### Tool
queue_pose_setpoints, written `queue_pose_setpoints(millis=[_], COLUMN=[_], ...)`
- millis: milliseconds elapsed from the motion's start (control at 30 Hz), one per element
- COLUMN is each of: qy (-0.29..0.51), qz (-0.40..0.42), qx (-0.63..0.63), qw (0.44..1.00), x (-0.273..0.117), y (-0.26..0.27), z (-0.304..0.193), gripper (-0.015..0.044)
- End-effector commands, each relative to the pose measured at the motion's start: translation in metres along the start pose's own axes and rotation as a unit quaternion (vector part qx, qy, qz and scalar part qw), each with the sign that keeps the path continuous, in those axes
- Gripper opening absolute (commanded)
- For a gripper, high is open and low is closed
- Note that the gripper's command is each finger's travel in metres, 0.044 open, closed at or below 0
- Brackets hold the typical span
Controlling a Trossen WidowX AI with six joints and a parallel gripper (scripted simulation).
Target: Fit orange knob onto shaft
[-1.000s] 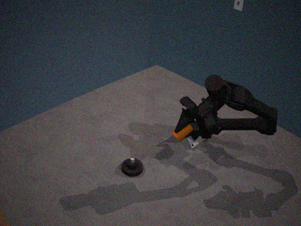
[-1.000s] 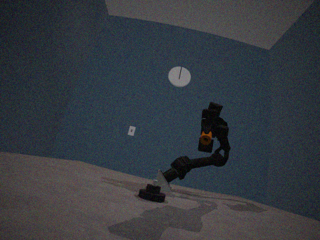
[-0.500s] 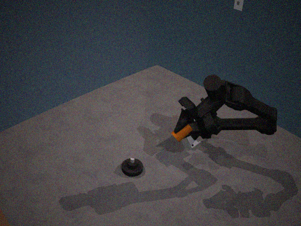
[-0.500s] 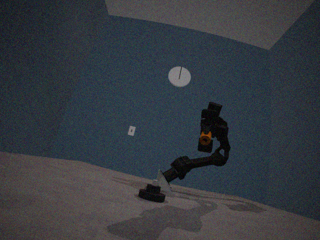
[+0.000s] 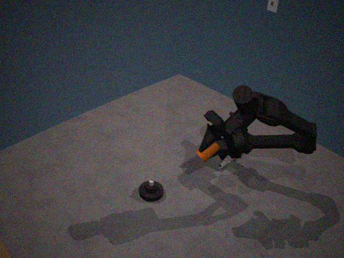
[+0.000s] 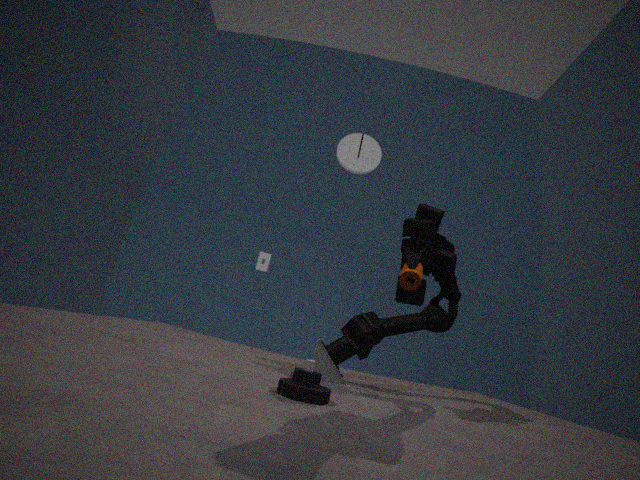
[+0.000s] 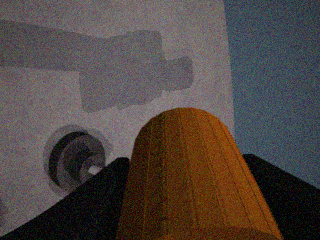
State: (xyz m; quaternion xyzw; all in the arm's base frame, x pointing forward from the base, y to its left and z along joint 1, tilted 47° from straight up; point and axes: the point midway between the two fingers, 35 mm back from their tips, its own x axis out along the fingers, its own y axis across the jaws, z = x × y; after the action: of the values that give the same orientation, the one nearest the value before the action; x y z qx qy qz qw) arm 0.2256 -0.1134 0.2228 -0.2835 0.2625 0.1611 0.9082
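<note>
From the top view, I have the orange knob (image 5: 208, 151) (image 6: 410, 277) (image 7: 192, 175) clamped between my fingers (image 5: 212, 148) (image 6: 412, 271), which stand partway open, stopped by the knob's width. The knob is up in the air, tilted well over, one end pointing away from the fingers and out over the bench (image 5: 110, 155) (image 6: 129, 356) (image 7: 30, 105). And there's the round pedestal (image 5: 151, 194) (image 6: 303, 391) (image 7: 64, 160), dark, sitting on the bench well apart from the fingers and lower than they are. Its silver shaft (image 5: 151, 183) (image 6: 310, 364) (image 7: 94, 170) pokes up from the middle, with no knob on it! My black arm (image 5: 273, 110) (image 6: 400, 324) reaches in behind the fingers, its shadows sprawling across the bench.

Over to the exterior view: the knob is facing this way, a dark opening in its round end, though I can't tell where the flat side of that hole lies. Fingers and knob are high above the pedestal and off to one side of it, with plenty of air between. A white clock (image 6: 359, 152) hangs on the wall, higher than the fingers.

Now the wrist view, and the knob's ridged side fills the space between the two dark fingers, one at either side of it. Out past one finger, down on the bench, is the pedestal, the pale shaft peeking just beside that finger's edge. I can't make out the shaft's flat side from here.
</note>
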Motion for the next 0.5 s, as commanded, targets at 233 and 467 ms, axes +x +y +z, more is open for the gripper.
queue_pose_setpoints(millis=[233,467], qy=[0.001,0.001], qz=[0.025,0.099], qx=[-0.003,-0.003], qw=[1.000,0.995], x=[0.004,0.015], y=[0.002,0.011], z=[0.001,0.002], gripper=[0.0000,0.0000])
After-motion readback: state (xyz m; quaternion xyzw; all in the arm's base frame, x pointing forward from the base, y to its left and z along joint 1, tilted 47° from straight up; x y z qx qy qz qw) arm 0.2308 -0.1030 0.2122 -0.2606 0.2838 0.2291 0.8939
